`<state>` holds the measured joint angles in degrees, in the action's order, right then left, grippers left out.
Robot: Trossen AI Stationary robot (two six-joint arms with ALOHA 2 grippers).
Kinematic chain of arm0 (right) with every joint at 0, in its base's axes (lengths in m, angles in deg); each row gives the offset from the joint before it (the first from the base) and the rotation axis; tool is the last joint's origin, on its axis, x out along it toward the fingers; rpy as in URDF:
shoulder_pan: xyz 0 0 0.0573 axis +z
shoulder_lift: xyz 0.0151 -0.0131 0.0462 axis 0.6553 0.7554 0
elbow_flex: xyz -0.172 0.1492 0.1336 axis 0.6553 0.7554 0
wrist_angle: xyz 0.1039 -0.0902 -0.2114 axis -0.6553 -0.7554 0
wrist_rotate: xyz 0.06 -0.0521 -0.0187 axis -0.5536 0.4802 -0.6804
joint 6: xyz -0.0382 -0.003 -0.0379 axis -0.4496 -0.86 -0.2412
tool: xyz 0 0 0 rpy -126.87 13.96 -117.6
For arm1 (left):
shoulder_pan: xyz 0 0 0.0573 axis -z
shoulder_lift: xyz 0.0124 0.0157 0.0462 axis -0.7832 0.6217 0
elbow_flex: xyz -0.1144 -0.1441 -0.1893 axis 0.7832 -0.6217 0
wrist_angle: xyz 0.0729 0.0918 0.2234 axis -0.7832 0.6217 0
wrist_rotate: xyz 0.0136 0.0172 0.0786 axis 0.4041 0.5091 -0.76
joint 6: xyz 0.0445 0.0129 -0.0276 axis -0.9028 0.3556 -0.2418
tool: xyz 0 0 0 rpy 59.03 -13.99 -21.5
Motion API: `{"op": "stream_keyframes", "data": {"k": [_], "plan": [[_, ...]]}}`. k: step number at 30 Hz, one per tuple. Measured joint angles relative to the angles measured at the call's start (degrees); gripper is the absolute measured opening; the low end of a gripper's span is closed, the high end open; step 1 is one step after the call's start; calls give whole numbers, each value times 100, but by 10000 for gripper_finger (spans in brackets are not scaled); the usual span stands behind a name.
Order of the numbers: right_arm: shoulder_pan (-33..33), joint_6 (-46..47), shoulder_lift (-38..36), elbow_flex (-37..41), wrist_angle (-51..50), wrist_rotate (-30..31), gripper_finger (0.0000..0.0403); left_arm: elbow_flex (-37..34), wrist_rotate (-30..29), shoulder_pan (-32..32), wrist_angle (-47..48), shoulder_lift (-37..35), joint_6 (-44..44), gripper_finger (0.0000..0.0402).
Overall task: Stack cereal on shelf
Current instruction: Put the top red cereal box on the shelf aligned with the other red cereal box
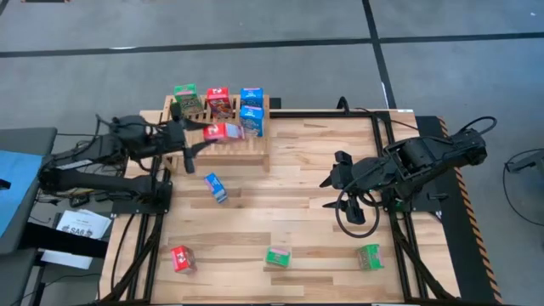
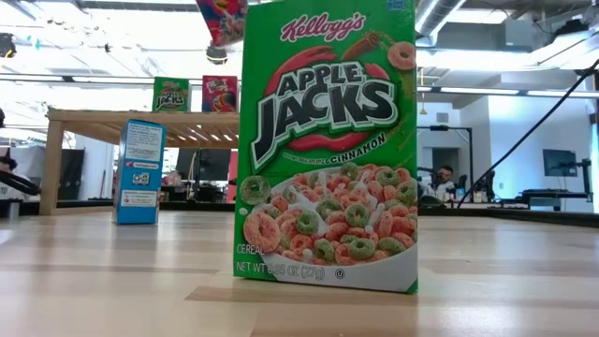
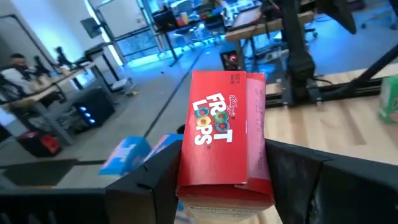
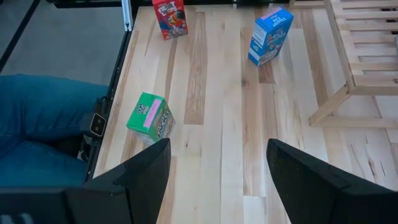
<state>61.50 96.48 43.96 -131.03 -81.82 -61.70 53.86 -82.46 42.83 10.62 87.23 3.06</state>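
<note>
1. The red cereal box point(image 1: 223, 131) sits left of centre in the upper half of the high view, carried over the slatted top of the shelf point(image 1: 255, 149). It is just below the row already standing there: a green box point(image 1: 185, 98), a red one point(image 1: 219, 102) and two blue boxes point(image 1: 252, 109).
2. The left gripper point(image 1: 206, 130) has its fingers narrowed onto the box's two sides; in the left wrist view the box point(image 3: 222, 143) fills the gap between them.
3. To do this step well, bring the box level, lower it flat across several bars beside the standing row, and let go only once it rests.
4. Four boxes remain on the table: blue point(image 1: 216, 187), red point(image 1: 182, 258), green point(image 1: 278, 255) and green point(image 1: 369, 256).
5. The right gripper point(image 1: 338, 181) waits right of centre, jaws wide and empty.
</note>
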Motion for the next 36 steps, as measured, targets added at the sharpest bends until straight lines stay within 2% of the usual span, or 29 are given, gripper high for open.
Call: {"op": "stream_keyframes", "data": {"k": [6,9,14,19,24,27,32,36], "plan": [[0,0,0,0,0,-2,292,0,-40,-356,180,-212,-121,181],[-2,0,1,0,0,-2,292,55,-273,-553,222,-174,-302,181],[-1,-2,1,0,0,-1,292,574,-285,-895,695,215,-380,181],[-2,-2,1,0,0,0,292,1302,-230,-1288,1808,758,-325,181],[0,-2,1,0,-2,0,292,1737,617,-1748,2526,1220,-148,181],[0,-2,1,0,-2,-2,292,1748,1061,-2059,2562,1375,-131,181],[0,-2,0,0,-2,-1,292,1722,1485,-2654,2796,1600,-129,181],[0,-2,1,0,-4,-2,292,1722,2134,-3137,2840,1754,-130,181]]}}
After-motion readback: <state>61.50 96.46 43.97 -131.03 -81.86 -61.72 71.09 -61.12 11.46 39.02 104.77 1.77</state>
